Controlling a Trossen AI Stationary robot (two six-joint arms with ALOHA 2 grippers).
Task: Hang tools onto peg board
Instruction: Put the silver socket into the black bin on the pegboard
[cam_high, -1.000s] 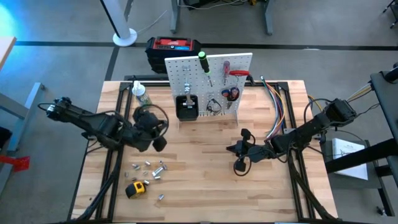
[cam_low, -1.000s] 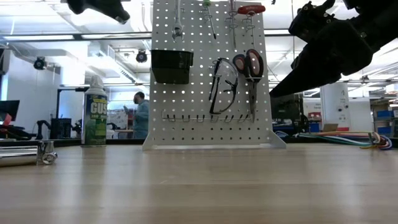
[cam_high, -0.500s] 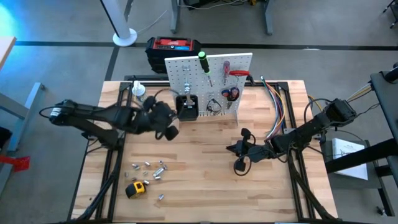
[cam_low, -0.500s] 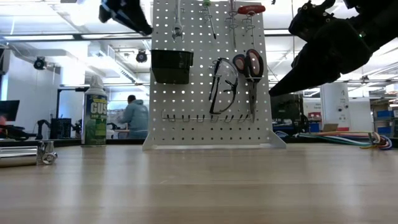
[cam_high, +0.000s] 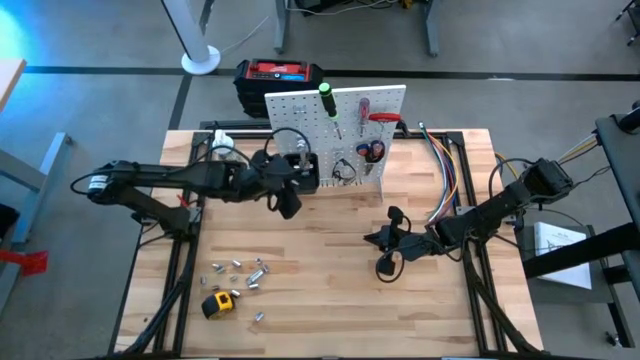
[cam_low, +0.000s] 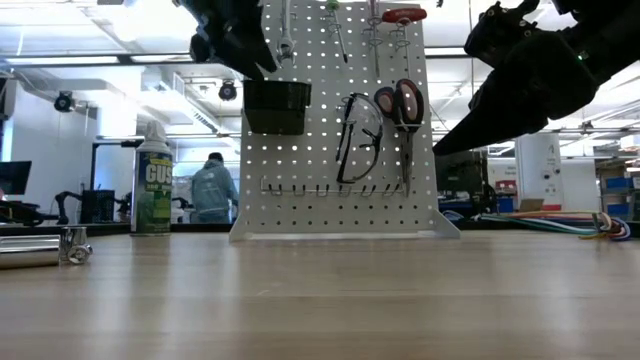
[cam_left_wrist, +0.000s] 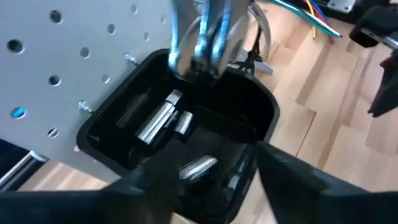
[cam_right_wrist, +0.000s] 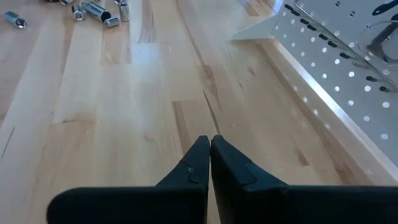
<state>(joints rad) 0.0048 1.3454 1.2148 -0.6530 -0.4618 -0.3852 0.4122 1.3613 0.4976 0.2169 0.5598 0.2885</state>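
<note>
We see the left gripper (cam_high: 287, 197) poised over the small black bin (cam_left_wrist: 186, 155) on the front of the peg board (cam_high: 300, 115), its fingers (cam_left_wrist: 292, 177) parted with nothing between them. From the left wrist view, the bin lies directly ahead of the fingertips, and several short silver pieces (cam_left_wrist: 158, 118) rest inside it, long axes roughly parallel to the board's face. We judge that a piece has just gone in, though no release itself shows.

Already hanging on the board are a green-handled screwdriver (cam_high: 327, 98), a red-handled tool (cam_low: 404, 15), a wrench (cam_low: 286, 35), glasses (cam_low: 358, 140) and scissors (cam_low: 401, 105).

What remains lies well apart from the board, toward the table's (cam_high: 330, 300) near left corner: a scatter of small silver parts (cam_high: 240, 270) and a yellow tape measure (cam_high: 217, 302). These sit on the left arm's side — that arm is clearly the nearer. The coming move, as we read it, turns on the left gripper backing away from the board and reaching toward that cluster.

The right gripper (cam_high: 388, 243) waits over the table's right half, fingers (cam_right_wrist: 202, 163) pressed together and holding nothing — the bare wood shows beneath them.
</note>
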